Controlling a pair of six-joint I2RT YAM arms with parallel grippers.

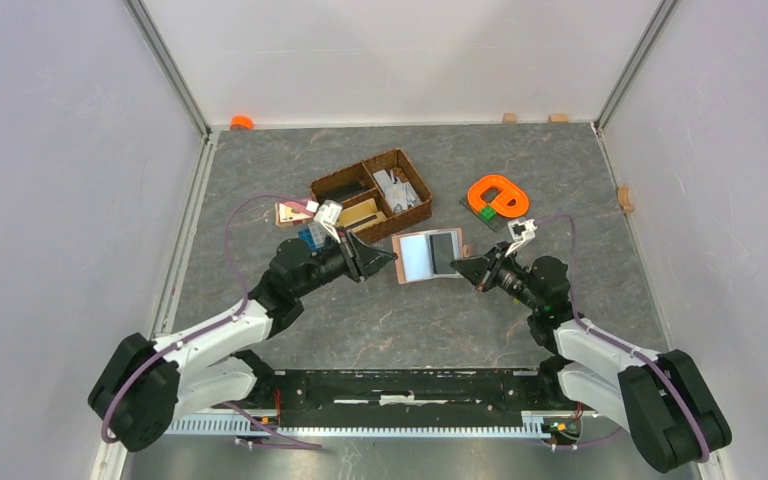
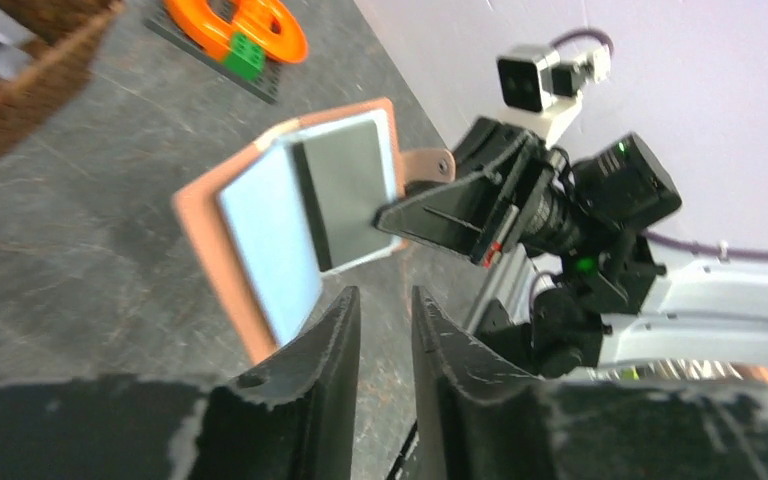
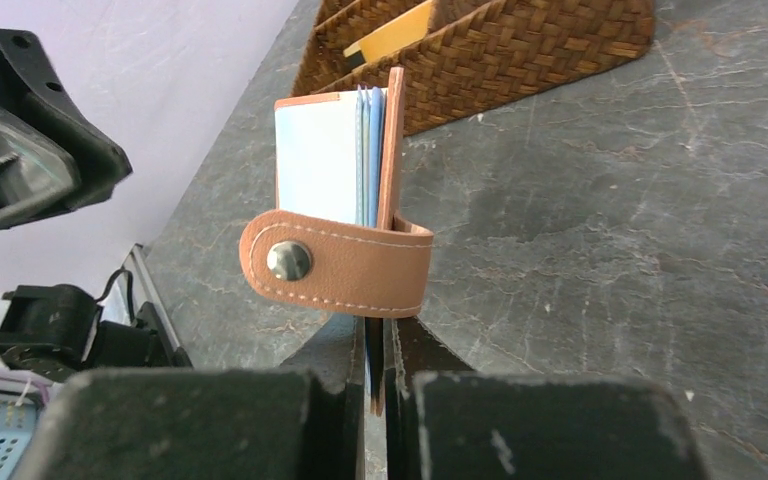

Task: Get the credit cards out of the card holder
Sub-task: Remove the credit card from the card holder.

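One surface [image 1: 360, 320]: grey and stone-patterned; it carries every item but the card holder and its cards.
Basket [image 1: 418, 185]: brown wicker with compartments, behind the work area; we judge it no part of the task.
Card holder [image 3: 360, 270]: tan, snap tab undone, held mid-surface between the two arms. It is clear of the surface.
Credit cards [image 3: 315, 155]: pale and blue, stacked, seated inside the card holder.
Right fingers [image 3: 335, 350]: pressed together on the card holder's edge, pinching it.
Left fingers [image 2: 335, 330]: slightly spread, nothing between them, just short of the cards.
Progress: we judge the holder opened and presented. We see no card withdrawn, so all extraction remains.
Writing: none legible on cards, holder or basket.
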